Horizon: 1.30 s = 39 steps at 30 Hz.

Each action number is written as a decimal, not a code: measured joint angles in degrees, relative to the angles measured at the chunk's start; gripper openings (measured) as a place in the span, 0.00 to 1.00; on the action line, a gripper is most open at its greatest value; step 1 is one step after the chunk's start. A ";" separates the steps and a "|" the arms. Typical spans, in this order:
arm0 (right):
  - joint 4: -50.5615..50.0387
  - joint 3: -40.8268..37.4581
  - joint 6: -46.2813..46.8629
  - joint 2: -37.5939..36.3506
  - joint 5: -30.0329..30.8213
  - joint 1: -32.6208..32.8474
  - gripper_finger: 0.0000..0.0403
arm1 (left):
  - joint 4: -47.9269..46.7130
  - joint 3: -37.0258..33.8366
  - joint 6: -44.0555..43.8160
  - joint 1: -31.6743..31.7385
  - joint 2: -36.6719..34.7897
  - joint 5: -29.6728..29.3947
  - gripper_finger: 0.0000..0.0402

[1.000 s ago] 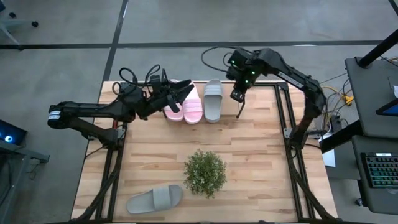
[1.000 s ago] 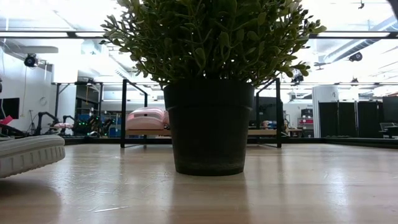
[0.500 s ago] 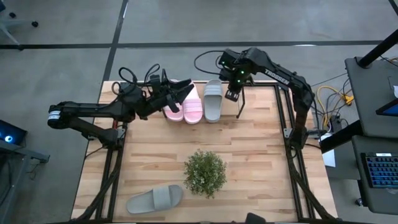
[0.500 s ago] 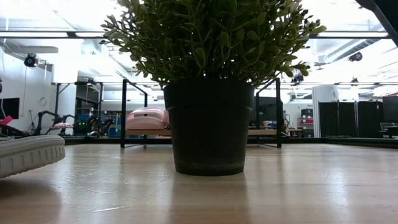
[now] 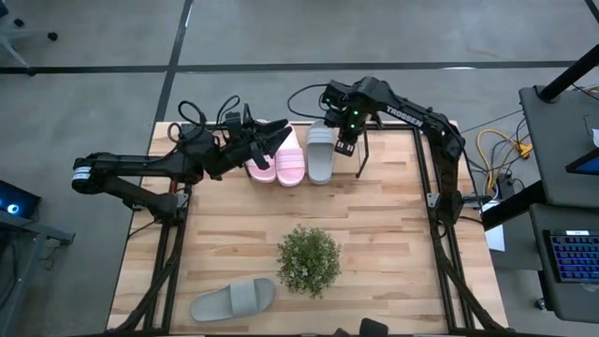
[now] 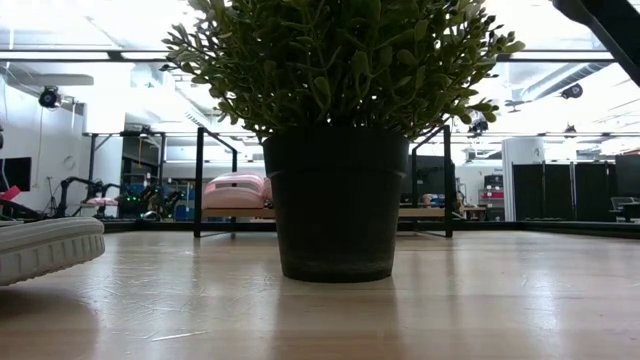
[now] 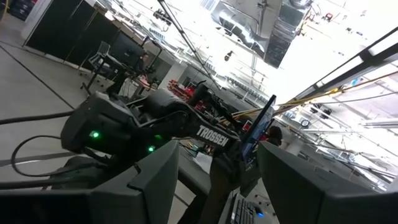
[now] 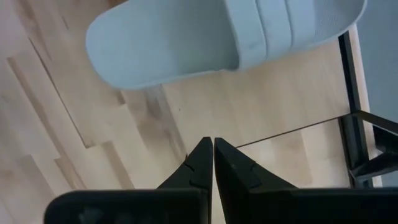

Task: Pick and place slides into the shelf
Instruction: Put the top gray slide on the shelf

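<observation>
High view: the shelf (image 5: 348, 131) stands at the far edge of the desk (image 5: 393, 234). On it, side by side, are two pink slides (image 5: 278, 159) and one grey slide (image 5: 321, 153). A second grey slide (image 5: 234, 300) lies alone at the near left corner of the desk, just beside the potted plant (image 5: 308, 261). Right pincer (image 5: 343, 145) hangs above the shelf, just right of the grey slide there. Left pincer (image 5: 273, 140) is over the pink slides; its fingers are apart.

Low view: the plant pot fills the centre; the pink slides show behind it on the shelf, the lone grey slide at the left edge.

Left wrist view: shows the other arm and the room only.

Right wrist view: right pincer clenched, tips touching, grasping nothing, apart from the grey slide on the shelf board.
</observation>
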 joint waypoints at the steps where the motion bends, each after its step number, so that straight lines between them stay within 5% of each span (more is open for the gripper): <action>1: 0.24 -0.09 -0.19 0.13 -0.02 0.02 0.02 | 0.02 0.00 -0.01 0.00 0.00 0.07 0.51; 39: 5.92 -8.78 -5.11 2.61 -0.52 0.00 0.02 | 0.85 0.00 -0.15 0.00 -0.09 0.06 0.51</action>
